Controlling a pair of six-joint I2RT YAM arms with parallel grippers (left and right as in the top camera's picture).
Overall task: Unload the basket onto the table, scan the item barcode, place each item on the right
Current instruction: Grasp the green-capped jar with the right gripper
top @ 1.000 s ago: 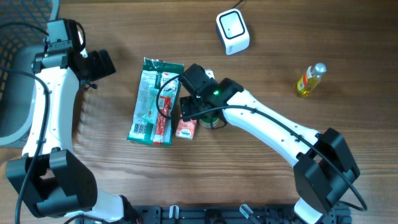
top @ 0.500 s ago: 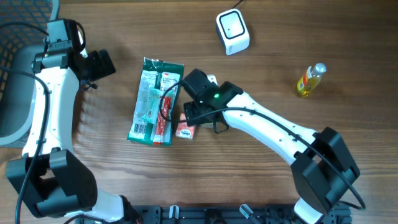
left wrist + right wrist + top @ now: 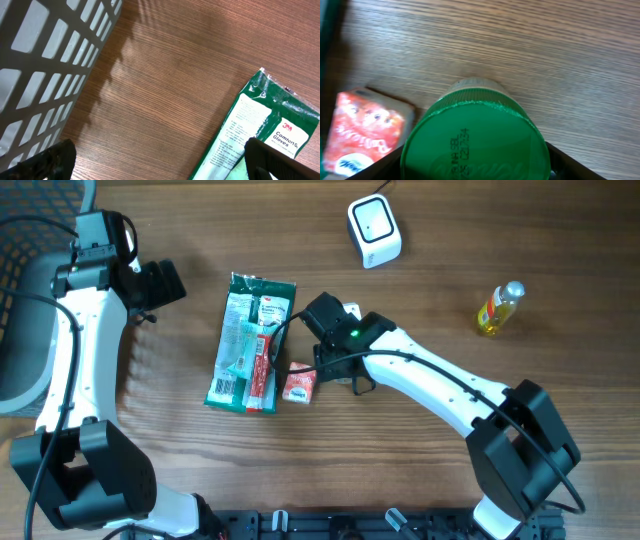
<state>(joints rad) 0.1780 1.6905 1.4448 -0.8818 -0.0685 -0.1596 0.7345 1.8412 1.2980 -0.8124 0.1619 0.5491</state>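
A jar with a green lid stands on the table and fills the right wrist view. My right gripper is down over it, with a dark finger pressed against each side of the lid. From overhead the right gripper hides the jar. A white barcode scanner sits at the back of the table. My left gripper hangs open at the far left, and in its own view the left gripper holds nothing above bare wood.
A green gloves packet with a red stick pack on it lies left of the right gripper. A small red box lies beside the jar. A yellow bottle stands far right. A grey basket borders the left.
My right gripper has shifted slightly right and toward the front, and its fingers have drawn in onto the jar's lid. The left arm has not moved.
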